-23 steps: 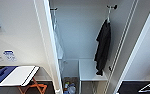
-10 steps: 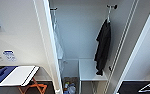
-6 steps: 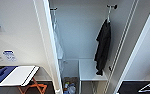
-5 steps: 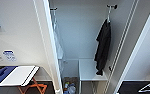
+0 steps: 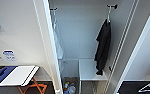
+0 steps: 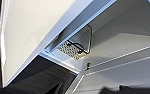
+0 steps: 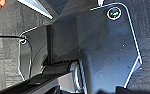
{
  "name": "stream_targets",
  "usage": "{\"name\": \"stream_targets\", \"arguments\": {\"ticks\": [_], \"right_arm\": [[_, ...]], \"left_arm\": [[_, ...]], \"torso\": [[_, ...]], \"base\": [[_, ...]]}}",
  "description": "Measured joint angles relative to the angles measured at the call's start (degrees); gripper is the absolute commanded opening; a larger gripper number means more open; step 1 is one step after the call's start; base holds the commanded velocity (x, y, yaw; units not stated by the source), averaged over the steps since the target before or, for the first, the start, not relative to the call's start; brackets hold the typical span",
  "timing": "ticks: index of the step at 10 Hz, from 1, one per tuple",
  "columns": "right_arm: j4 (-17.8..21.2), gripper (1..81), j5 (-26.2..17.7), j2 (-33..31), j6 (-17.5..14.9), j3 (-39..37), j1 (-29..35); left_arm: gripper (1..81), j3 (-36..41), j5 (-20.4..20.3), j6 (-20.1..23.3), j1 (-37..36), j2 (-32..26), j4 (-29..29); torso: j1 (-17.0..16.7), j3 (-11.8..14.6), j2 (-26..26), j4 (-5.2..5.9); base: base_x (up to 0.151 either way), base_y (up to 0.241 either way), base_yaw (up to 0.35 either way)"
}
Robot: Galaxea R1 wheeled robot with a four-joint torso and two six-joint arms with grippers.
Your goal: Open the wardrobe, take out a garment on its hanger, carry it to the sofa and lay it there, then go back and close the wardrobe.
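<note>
Fingers first: they are apart on the left arm. I cannot tell if they are apart or together on the right arm, because my wrist camera there does not let me make them out.

From the head camera I see the wardrobe (image 5: 91, 37) standing open in front of me. Its left door (image 5: 49, 47) swings out toward me. The black garment (image 5: 103, 46) hangs on the right side inside, close to the right wall. It hangs straight down, long from top to bottom, and its lower end dangles just above the white shelf (image 5: 91, 68). The thin white hanger (image 5: 108, 15) pokes up out of its collar and hooks onto the black bracket (image 5: 112, 6) at the top.

I think the right arm is the better one for this, since the garment hangs to the right of the middle. The hook is high up, so I judge the reach has to go up and forward, then lift the hook off.

My left wrist camera looks at the white door (image 6: 33, 32) and the bottom of the wardrobe, where a small speckled thing (image 6: 71, 48) lies. I cannot tell what it is. My right wrist camera looks down at dark carpet (image 7: 146, 30).

A pale white garment (image 5: 58, 45) hangs on the left side, partly hidden behind the door edge. The hanger's shoulders are hidden in the black cloth.
</note>
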Motion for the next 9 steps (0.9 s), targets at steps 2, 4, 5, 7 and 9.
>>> {"name": "stream_targets", "arguments": {"ticks": [2, 4, 5, 7, 9], "right_arm": [[0.0, 81.1, -0.1, 0.0, 0.0, 0.0, 0.0], [0.0, 81.1, -0.9, 0.0, 0.0, 0.0, 0.4], [0.0, 81.1, -1.0, 0.0, 0.0, 0.0, 0.5], [0.0, 81.1, -1.6, 0.0, -0.1, 0.0, 0.6], [-0.3, 81.1, -2.2, 0.0, -0.1, 0.3, 0.7]], "left_arm": [[81.1, 0.0, 0.0, 0.0, -0.8, 0.6, -0.1], [81.1, -0.1, -1.8, 0.0, -1.0, 0.6, -1.2], [81.1, -0.5, -5.4, 0.1, -0.9, 1.2, -3.6], [81.1, -2.2, -10.4, 0.4, -1.1, 3.3, -8.7], [81.1, -8.0, -10.7, 2.3, -0.7, 3.8, -11.9]], "torso": [[0.0, 0.0, 0.0, 0.00], [0.0, 0.0, 0.0, 0.00], [0.0, 0.0, 0.0, 0.00], [0.0, 0.0, 0.0, 0.00], [0.0, 0.0, 0.0, 0.00]], "base": [[0.000, 0.000, 0.000], [0.000, 0.000, 0.000], [0.000, 0.000, 0.000], [0.000, 0.000, 0.000], [0.000, 0.000, 0.000]]}}
